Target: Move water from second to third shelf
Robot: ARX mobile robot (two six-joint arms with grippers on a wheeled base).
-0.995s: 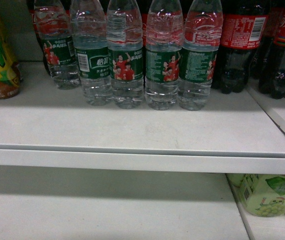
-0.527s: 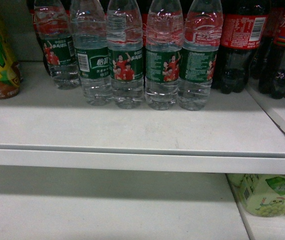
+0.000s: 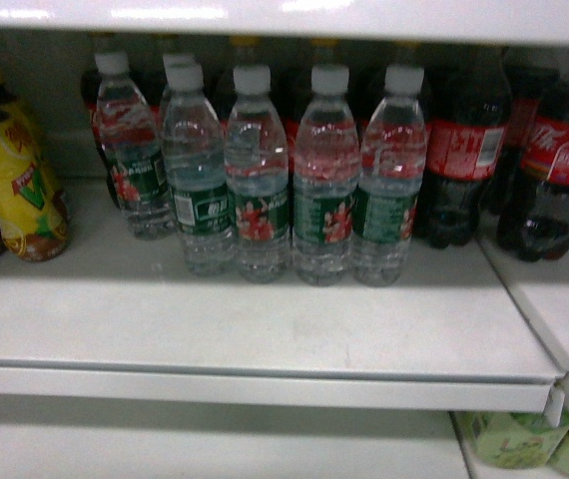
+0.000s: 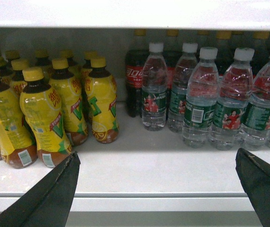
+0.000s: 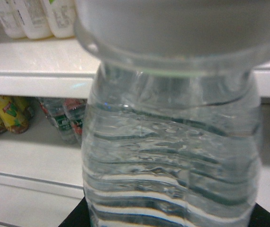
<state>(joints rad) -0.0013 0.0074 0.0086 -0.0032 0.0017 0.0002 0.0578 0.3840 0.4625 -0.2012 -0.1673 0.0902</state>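
The right claw [image 5: 173, 220] grips a clear ribbed plastic water bottle [image 5: 173, 156], filling its wrist view. The left claw [image 4: 156, 189] hangs open before the smooth white shelf [image 3: 265, 329]. On it, set back from the front edge, stand six capped water bottles [image 3: 257, 200], yellow tea bottles [image 3: 10, 190] toward the left end, dark cola bottles [image 3: 464, 160] toward the right

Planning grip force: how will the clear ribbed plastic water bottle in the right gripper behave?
The clear ribbed plastic water bottle looks full, so probably heavy. Thin ribbed walls may flex under squeeze. Tall and narrow, it could tip when set down.
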